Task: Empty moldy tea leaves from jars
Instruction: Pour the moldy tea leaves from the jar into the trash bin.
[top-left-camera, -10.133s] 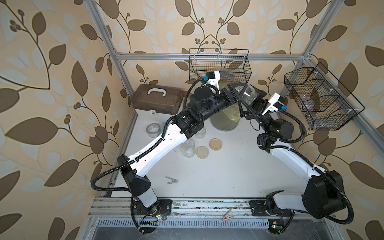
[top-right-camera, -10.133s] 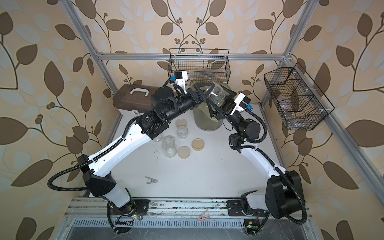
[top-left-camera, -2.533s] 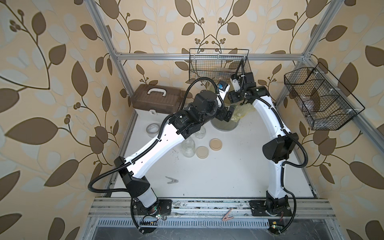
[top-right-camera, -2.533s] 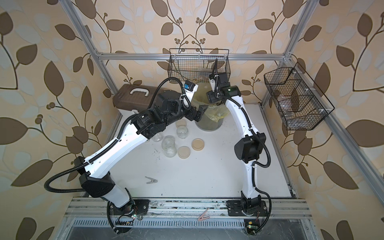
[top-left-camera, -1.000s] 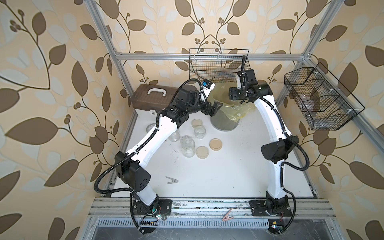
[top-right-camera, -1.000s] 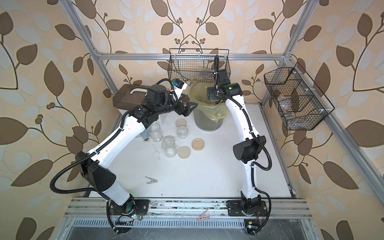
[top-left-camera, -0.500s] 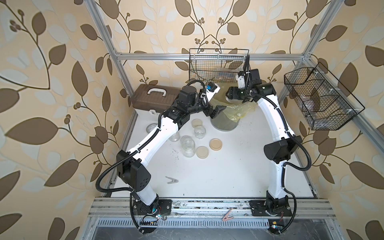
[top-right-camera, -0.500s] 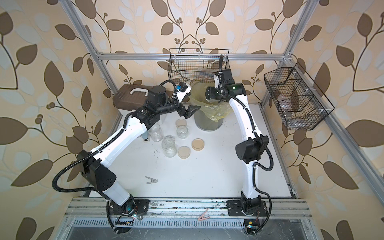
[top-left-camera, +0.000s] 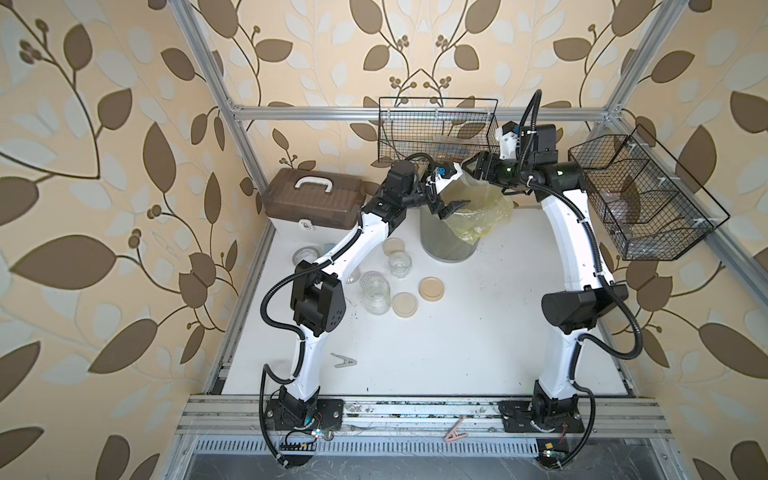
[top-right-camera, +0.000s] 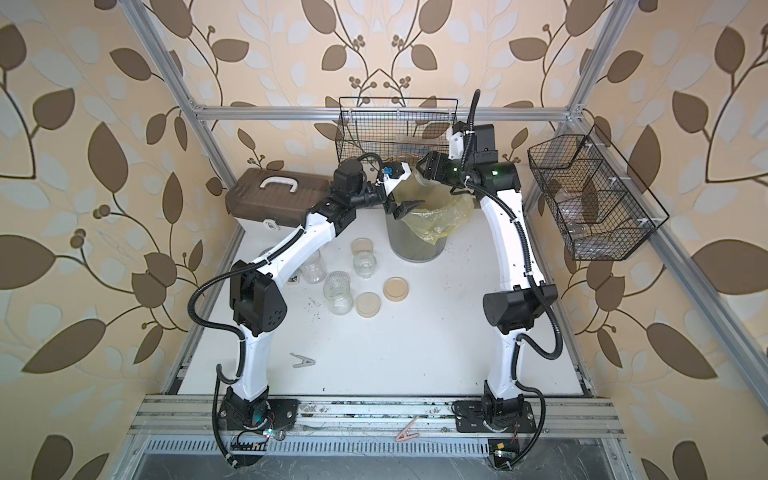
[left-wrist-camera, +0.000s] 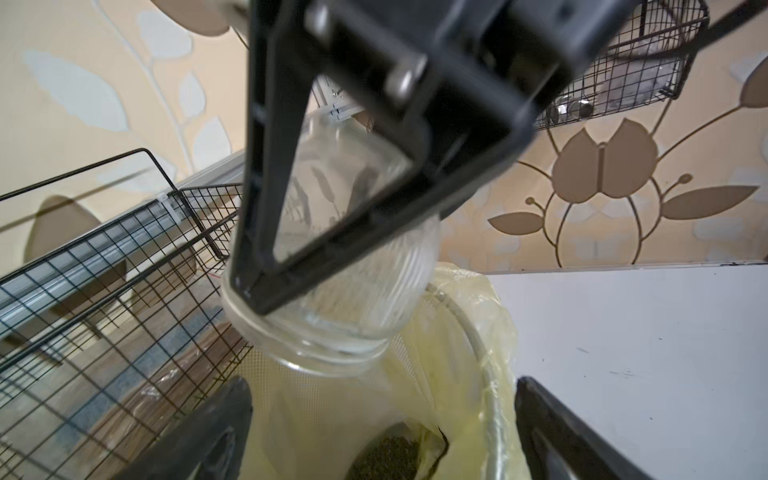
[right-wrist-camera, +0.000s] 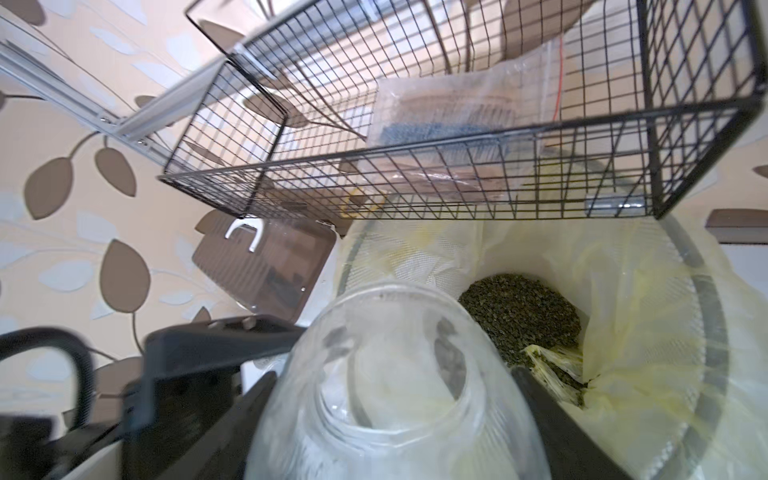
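"Moldy tea leaves: where are they found?"

"They are seen as a dark green heap at the bottom of the yellow liner, inside the grey bin at the back of the counter."

"Which jar is being handled?"

"One clear jar is clamped between the jaws of the right gripper. It is held tilted, mouth downward, above the liner's opening and in front of the wire basket on the back wall. Its glass looks clear in both wrist views, though it is blurred there."

"How are the other jaws set?"

"The jaws of the left gripper are spread wide, with nothing between them. They are held just over the bin's rim, beside the tilted jar but apart from it."

"What else is seen on the counter?"

"Three more jars are stood upright in front of the bin, towards the left arm. Three beige lids are laid flat near them. Those jars are seen to be empty in the top views."
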